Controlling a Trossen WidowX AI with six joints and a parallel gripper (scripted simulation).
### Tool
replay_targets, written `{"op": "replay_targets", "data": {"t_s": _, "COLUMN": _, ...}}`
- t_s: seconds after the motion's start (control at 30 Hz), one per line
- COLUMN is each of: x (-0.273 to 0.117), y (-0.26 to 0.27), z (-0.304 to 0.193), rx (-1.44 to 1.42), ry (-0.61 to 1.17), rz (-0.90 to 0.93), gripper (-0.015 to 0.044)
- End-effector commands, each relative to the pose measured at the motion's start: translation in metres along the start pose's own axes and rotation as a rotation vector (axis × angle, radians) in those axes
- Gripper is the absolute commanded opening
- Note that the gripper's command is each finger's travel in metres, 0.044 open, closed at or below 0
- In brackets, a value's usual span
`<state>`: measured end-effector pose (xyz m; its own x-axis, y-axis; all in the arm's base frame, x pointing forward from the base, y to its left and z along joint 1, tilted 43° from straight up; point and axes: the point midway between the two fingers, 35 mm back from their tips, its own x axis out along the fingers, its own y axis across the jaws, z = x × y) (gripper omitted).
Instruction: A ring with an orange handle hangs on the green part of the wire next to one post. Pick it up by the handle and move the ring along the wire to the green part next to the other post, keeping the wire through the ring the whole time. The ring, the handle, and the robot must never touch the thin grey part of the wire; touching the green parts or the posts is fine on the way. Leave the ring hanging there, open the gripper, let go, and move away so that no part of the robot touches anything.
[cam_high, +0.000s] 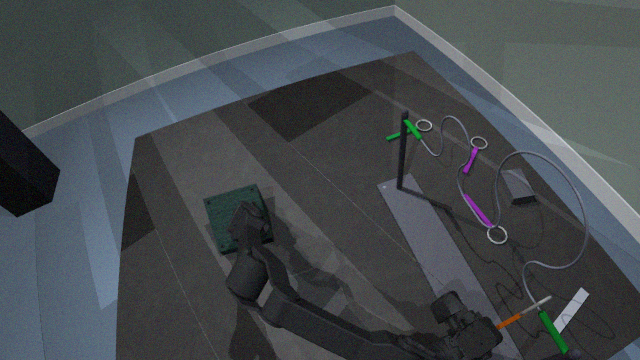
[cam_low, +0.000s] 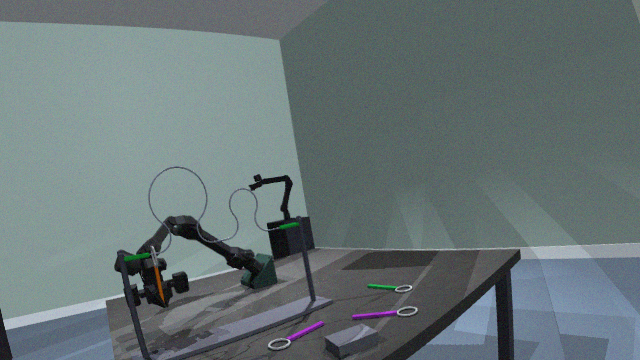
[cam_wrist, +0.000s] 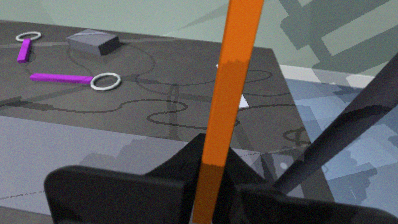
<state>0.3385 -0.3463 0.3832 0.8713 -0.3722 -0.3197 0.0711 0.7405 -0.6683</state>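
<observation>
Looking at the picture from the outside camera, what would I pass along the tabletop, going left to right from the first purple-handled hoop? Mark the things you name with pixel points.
Purple-handled ring (cam_high: 478, 212) (cam_low: 306, 331) (cam_wrist: 62, 78) → grey block (cam_high: 518, 185) (cam_low: 351, 342) (cam_wrist: 93, 42) → other purple-handled ring (cam_high: 398, 135) (cam_low: 383, 287).
</observation>
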Motion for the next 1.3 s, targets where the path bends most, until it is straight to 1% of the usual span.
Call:
{"op": "replay_targets", "data": {"t_s": 0.0, "x": -0.012, "y": 0.003, "z": 0.005, "rx": -0.001, "ry": 0.047, "rz": -0.002, "gripper": -0.015}}
{"op": "replay_targets", "data": {"t_s": 0.13, "x": -0.018, "y": 0.011, "z": 0.005, "rx": 0.026, "ry": 0.098, "rz": 0.012, "gripper": -0.015}}
{"op": "replay_targets", "data": {"t_s": 0.57, "x": -0.018, "y": 0.043, "z": 0.006, "rx": 0.169, "ry": 0.096, "rz": 0.089, "gripper": -0.015}}
{"op": "replay_targets", "data": {"t_s": 1.27, "x": -0.028, "y": 0.109, "z": 0.031, "rx": 0.577, "ry": 0.082, "rz": 0.299, "gripper": -0.015}}
